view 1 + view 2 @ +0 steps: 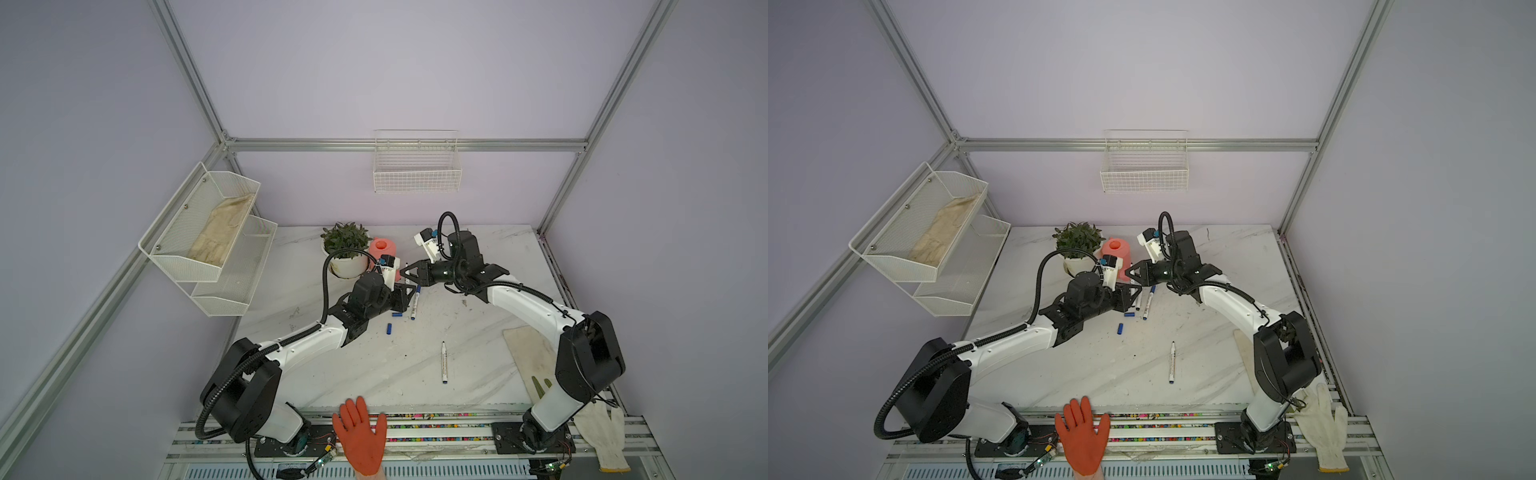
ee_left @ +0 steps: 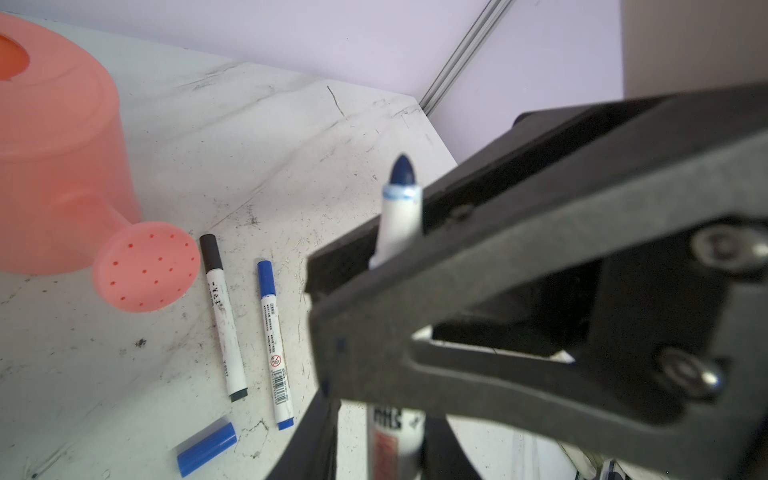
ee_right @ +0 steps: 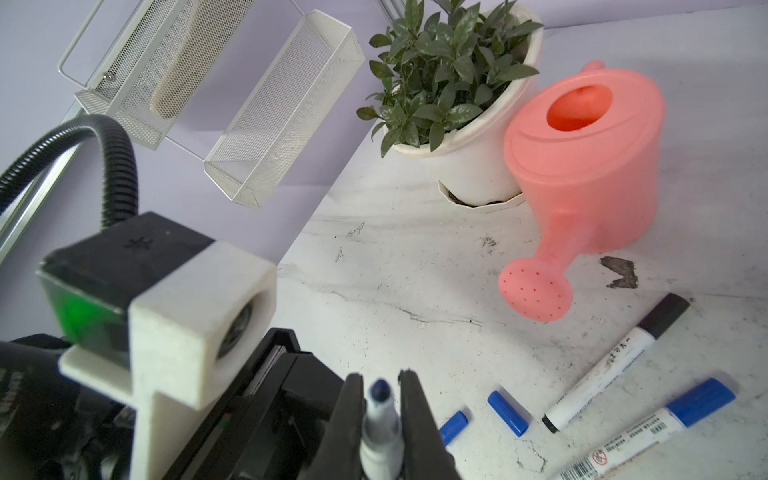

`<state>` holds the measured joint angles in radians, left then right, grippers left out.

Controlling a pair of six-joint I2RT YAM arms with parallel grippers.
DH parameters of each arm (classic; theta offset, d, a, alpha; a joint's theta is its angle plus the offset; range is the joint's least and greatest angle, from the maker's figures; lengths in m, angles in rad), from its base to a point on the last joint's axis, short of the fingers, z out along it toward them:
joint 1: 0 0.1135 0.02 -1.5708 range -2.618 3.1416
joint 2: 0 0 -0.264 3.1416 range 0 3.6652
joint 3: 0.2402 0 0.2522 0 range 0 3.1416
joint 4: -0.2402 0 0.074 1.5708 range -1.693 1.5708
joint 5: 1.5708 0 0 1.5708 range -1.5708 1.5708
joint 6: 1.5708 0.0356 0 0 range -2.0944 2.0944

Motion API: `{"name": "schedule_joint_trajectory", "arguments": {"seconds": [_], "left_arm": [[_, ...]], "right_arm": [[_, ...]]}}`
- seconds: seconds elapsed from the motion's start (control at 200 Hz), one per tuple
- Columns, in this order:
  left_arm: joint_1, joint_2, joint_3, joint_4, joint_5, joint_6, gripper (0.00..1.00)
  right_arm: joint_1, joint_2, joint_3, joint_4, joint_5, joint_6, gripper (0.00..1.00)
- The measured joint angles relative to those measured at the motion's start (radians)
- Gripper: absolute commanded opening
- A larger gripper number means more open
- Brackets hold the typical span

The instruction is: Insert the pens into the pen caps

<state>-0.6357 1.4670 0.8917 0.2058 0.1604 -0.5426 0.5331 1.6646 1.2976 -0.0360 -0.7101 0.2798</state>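
Observation:
My right gripper (image 3: 380,382) is shut on a white pen (image 3: 380,432) whose bare blue tip sticks out past the fingertips. My left gripper (image 2: 382,432) straddles the same pen's printed barrel (image 2: 395,440) with a gap on one side, so it stands slightly open. In both top views the two grippers (image 1: 409,293) (image 1: 405,272) meet in front of the watering can. A black-capped pen (image 2: 222,316) and a blue-capped pen (image 2: 274,345) lie side by side on the table. Two loose blue pen caps (image 3: 508,412) (image 3: 454,427) lie near them. An uncapped pen (image 1: 444,362) lies nearer the front.
A pink watering can (image 1: 384,249) and a potted plant (image 1: 347,249) stand just behind the grippers. An orange-gloved hand (image 1: 361,436) rests at the table's front edge. A cloth (image 1: 528,353) and a white glove (image 1: 602,436) lie at the right. Wire racks (image 1: 208,232) hang on the left wall.

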Motion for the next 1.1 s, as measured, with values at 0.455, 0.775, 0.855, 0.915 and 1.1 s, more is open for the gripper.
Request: {"name": "schedule_joint_trajectory", "arguments": {"seconds": [0.455, 0.775, 0.855, 0.915, 1.1], "left_arm": [[0.011, -0.025, -0.025, -0.008, -0.116, -0.05, 0.0], [0.064, -0.177, -0.088, -0.321, -0.559, -0.276, 0.0], [0.066, -0.193, -0.1, -0.371, -0.604, -0.302, 0.0], [0.066, -0.205, -0.109, -0.401, -0.621, -0.313, 0.0], [0.066, -0.249, -0.121, -0.441, -0.65, -0.313, 0.0]], "right_arm": [[0.008, -0.002, 0.0, -0.044, 0.066, -0.032, 0.5], [0.171, 0.079, 0.028, -0.229, 0.249, -0.163, 0.51], [0.227, 0.185, 0.068, -0.29, 0.288, -0.189, 0.51], [0.253, 0.262, 0.092, -0.333, 0.312, -0.2, 0.52], [0.264, 0.379, 0.141, -0.43, 0.38, -0.203, 0.53]]}}
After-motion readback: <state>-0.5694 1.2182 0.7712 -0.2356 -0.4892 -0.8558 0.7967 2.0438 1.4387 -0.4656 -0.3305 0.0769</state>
